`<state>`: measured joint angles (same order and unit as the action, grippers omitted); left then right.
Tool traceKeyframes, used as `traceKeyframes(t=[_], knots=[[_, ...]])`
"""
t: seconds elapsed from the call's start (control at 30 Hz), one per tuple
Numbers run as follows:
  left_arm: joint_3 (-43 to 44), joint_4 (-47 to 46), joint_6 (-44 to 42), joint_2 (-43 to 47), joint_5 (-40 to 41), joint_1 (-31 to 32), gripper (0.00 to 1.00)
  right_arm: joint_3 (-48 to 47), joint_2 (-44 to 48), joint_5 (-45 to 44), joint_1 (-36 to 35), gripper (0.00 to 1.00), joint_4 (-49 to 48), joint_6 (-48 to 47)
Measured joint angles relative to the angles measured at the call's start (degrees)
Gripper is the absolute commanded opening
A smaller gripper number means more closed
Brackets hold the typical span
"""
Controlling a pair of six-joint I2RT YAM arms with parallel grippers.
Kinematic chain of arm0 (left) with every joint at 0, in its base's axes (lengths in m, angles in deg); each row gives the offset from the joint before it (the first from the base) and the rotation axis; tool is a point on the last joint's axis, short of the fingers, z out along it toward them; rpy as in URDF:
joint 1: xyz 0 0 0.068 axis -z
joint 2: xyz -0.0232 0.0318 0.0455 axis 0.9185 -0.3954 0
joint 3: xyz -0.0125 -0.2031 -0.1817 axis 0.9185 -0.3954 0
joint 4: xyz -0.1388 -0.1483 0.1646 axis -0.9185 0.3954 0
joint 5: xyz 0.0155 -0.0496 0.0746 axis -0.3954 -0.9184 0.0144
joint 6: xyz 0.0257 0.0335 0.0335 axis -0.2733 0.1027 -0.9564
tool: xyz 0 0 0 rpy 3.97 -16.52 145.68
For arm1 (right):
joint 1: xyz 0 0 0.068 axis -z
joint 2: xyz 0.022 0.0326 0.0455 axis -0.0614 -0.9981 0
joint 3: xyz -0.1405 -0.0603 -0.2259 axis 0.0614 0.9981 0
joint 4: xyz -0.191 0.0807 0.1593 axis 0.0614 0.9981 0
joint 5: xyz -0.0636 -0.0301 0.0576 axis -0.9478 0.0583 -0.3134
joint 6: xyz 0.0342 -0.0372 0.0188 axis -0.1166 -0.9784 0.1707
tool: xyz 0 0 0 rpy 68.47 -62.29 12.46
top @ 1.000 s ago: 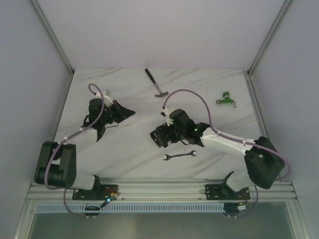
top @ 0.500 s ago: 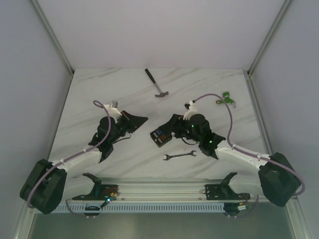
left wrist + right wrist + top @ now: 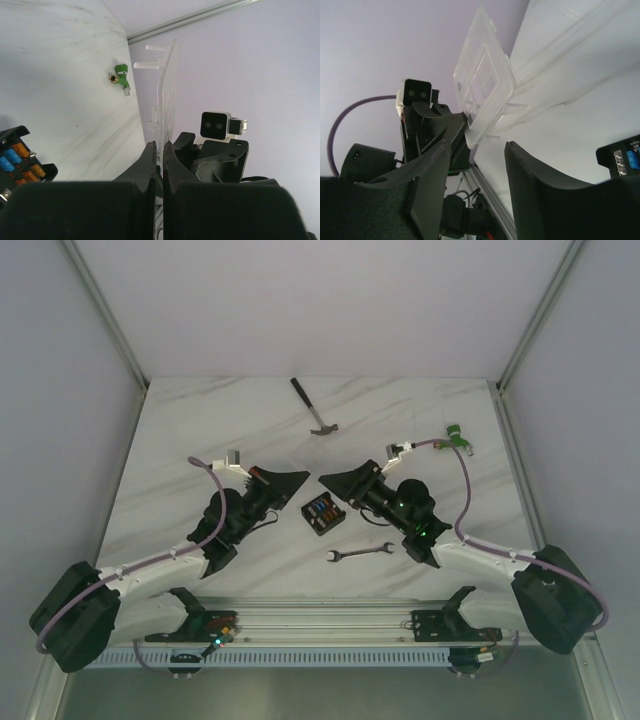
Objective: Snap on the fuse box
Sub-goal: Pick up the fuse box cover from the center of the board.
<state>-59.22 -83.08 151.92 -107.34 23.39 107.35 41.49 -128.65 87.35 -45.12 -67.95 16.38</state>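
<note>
On the white marble table [image 3: 190, 430], between pale walls [image 3: 300, 300], both arms reach low toward the middle with their tips facing each other. Just in front of the tips, the square fuse box [image 3: 322, 512] lies flat, fuses up, cornerwise to the table edge. The left gripper [image 3: 298, 478] pinches a clear lid [image 3: 165, 95] upright by its edge, and the right gripper [image 3: 330, 482] has its fingers spread.

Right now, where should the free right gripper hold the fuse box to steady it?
Pinch the fuse box across two opposite outer walls, low down, with the right gripper coming from that arm's side. It lies flat, open top up, so the rim is best left free for the clear lid the left gripper holds.
</note>
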Motion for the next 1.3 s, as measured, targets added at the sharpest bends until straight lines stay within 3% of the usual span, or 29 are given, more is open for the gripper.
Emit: traceKeyframes(t=[0.4, 0.63, 0.73, 0.8, 0.9, 1.1, 1.3], knots=[[0.0, -3.87, 2.36, -2.05, 3.8, 4.15, 0.0, 1.86, -2.4, -1.68, 0.81, 0.31, -8.87, 4.55], [0.0, -5.46, 3.76, -3.08, 5.27, 5.55, 0.01, 2.75, -3.8, -1.75, 1.55, 0.07, -12.72, 5.92], [0.0, -5.4, 4.44, -3.06, 5.6, 5.79, 0.15, 2.73, -4.11, 0.37, 2.62, 0.0, -13.35, 6.12], [0.0, -4.04, 4.48, -2.82, 5.84, 5.97, 0.31, 2.64, -4.57, 3.3, 3.91, 0.0, -13.05, 5.95], [-0.24, 1.27, 3.37, -1.16, 6.32, 6.32, 0.46, 2.32, -5.07, 8.48, 6.6, 0.0, -10.97, 4.11], [-1.22, 14.27, 1.95, 2.27, 8.72, 6.29, 0.65, -1.55, -4.85, 15.76, 15.15, 0.0, 3.65, -6.43], [-0.74, 26.1, 0.79, -0.81, 9.44, 6.32, 0.72, -4.0, -3.32, 22.25, 20.61, 0.0, 16.37, -17.11]])
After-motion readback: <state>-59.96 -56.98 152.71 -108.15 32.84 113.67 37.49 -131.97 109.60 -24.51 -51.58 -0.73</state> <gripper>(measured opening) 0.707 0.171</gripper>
